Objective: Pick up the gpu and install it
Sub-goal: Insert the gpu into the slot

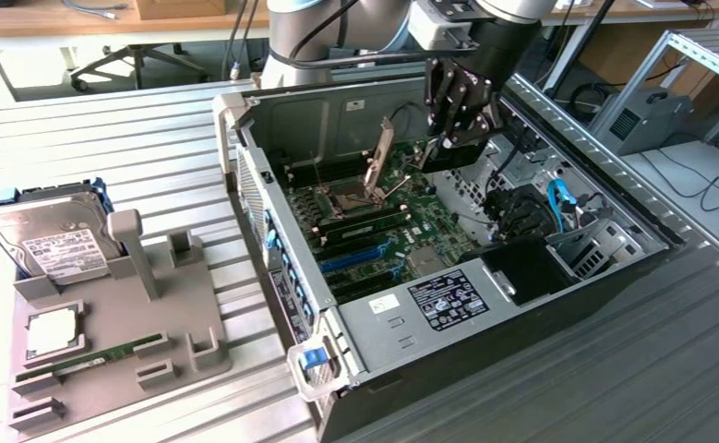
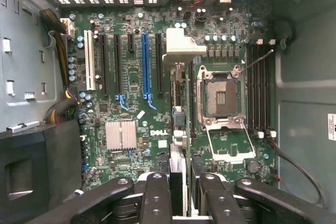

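My gripper (image 1: 462, 131) hangs over the open computer case (image 1: 390, 323), above the motherboard's far end. It is shut on the gpu (image 1: 385, 148), a thin dark card held on edge with its silver end bracket toward the case's rear wall. In the wrist view the gpu (image 2: 178, 145) runs edge-on between the black fingers (image 2: 156, 198), and its pale bracket sits at the far end. The gripper (image 2: 182, 182) holds the card above the board, between the long blue slot (image 2: 146, 66) and the open CPU socket (image 2: 220, 95). The card is clear of any slot.
A grey holder (image 1: 131, 323) on the exterior view's left carries a silver hard drive (image 1: 52, 242), a CPU chip (image 1: 52, 330) and a green memory stick (image 1: 94, 354). Inside the case are a black shroud (image 1: 525, 269), blue slots (image 1: 359, 258), cables and a silver heatsink (image 2: 121, 135).
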